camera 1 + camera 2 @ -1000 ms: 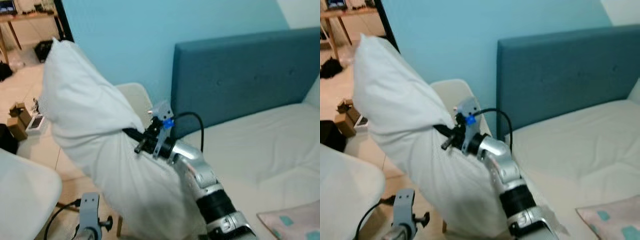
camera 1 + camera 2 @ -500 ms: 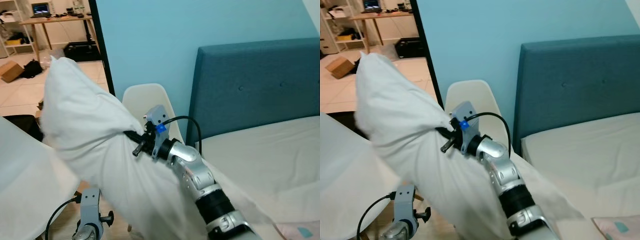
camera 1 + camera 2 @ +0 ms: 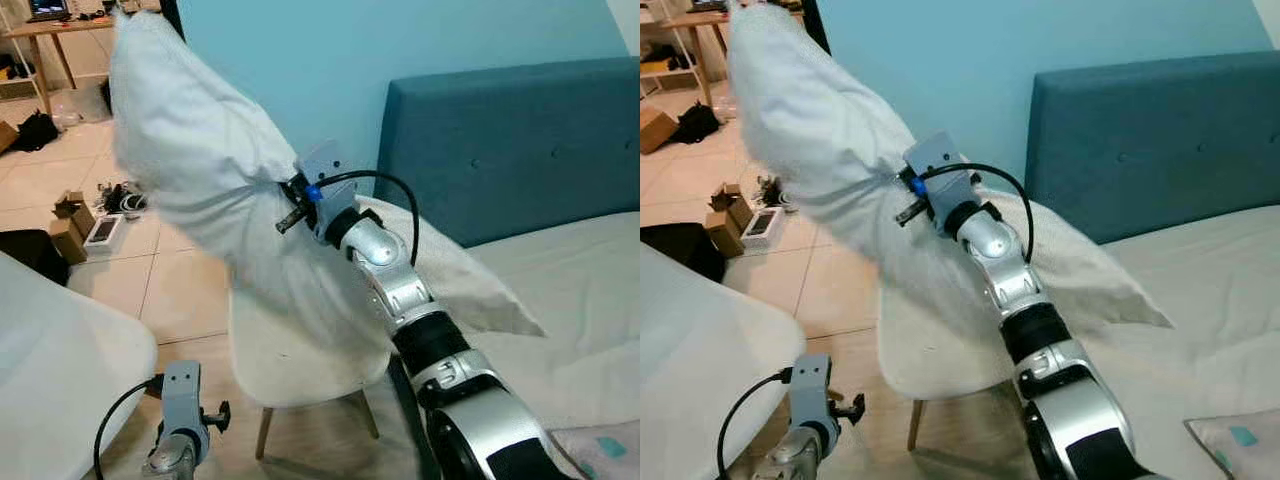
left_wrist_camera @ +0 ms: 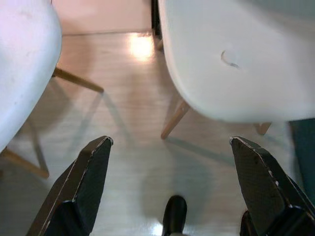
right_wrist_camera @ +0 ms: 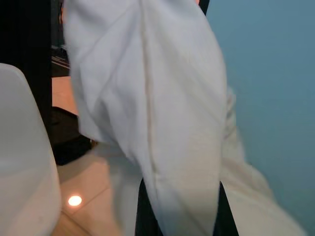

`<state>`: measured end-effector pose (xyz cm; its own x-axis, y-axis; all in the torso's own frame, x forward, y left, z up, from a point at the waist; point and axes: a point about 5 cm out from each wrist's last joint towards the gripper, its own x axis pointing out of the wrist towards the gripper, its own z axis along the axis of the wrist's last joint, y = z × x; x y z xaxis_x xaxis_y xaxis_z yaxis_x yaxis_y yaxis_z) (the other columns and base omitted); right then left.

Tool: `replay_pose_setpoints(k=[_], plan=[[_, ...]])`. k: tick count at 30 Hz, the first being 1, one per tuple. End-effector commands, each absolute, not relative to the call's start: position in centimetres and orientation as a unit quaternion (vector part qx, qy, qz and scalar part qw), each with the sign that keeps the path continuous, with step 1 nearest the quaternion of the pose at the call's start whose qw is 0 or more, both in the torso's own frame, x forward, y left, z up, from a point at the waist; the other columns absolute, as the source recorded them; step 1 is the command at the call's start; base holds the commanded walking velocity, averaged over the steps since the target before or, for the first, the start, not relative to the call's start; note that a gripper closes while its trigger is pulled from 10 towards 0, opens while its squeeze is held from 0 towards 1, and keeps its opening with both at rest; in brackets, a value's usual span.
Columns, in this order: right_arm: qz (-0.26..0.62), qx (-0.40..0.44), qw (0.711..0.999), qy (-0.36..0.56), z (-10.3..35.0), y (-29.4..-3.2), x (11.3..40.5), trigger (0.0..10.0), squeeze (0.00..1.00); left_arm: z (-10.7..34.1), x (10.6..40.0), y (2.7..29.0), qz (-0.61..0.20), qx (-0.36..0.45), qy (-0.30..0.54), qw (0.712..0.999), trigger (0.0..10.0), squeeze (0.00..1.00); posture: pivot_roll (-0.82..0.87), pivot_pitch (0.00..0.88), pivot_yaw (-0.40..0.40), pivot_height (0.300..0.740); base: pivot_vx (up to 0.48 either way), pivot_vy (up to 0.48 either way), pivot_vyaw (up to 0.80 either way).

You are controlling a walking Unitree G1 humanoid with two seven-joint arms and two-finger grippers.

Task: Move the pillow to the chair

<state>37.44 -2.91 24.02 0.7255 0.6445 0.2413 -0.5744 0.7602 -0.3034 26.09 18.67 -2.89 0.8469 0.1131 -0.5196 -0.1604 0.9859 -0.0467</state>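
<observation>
A large white pillow (image 3: 200,140) hangs in the air above the cream chair (image 3: 290,365), its lower end trailing over the chair's back toward the bed. My right gripper (image 3: 290,195) is shut on the pillow's middle, arm stretched up and forward. In the right wrist view the pillow's fabric (image 5: 162,123) is bunched between the black fingers (image 5: 145,211). My left arm (image 3: 180,420) hangs low beside the chair. The left gripper (image 4: 170,142) is open over the floor, with the chair's seat shell (image 4: 236,64) ahead of it.
A second white chair (image 3: 50,380) stands close at my lower left. The bed (image 3: 580,300) with its teal headboard (image 3: 500,150) lies to the right of the cream chair. Boxes and small clutter (image 3: 75,215) lie on the tiled floor beyond.
The view has shifted as I moved. My right arm has lifted the pillow from in front of the chair to higher above its seat. The left arm still hangs low.
</observation>
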Motion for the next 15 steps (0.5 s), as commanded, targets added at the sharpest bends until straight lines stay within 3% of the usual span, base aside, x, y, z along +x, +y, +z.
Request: replay_pose_setpoints(k=[1, 6, 15], plan=[[0.347, -0.083, 0.910, -0.212, 25.8, -2.1, 36.9, 10.0, 0.00, -2.4, 26.5, 18.9, 0.079, -0.054, 0.252, 0.963, 10.0, 0.00, -0.04, 0.066, 0.007, 0.720, 0.000, 0.000, 0.00], [0.347, -0.184, 0.896, -0.205, 23.3, -1.1, 36.7, 10.0, 0.00, -0.3, 28.4, 19.8, 0.084, -0.062, 0.195, 0.975, 10.0, 0.00, -0.04, 0.069, 0.008, 0.695, 0.000, 0.000, 0.00], [0.334, -0.206, 0.900, -0.190, 22.5, -1.7, 37.2, 10.0, 0.00, 1.6, 30.0, 19.8, 0.077, -0.070, 0.147, 0.984, 10.0, 0.00, -0.04, 0.071, 0.013, 0.665, 0.000, 0.000, 0.00]])
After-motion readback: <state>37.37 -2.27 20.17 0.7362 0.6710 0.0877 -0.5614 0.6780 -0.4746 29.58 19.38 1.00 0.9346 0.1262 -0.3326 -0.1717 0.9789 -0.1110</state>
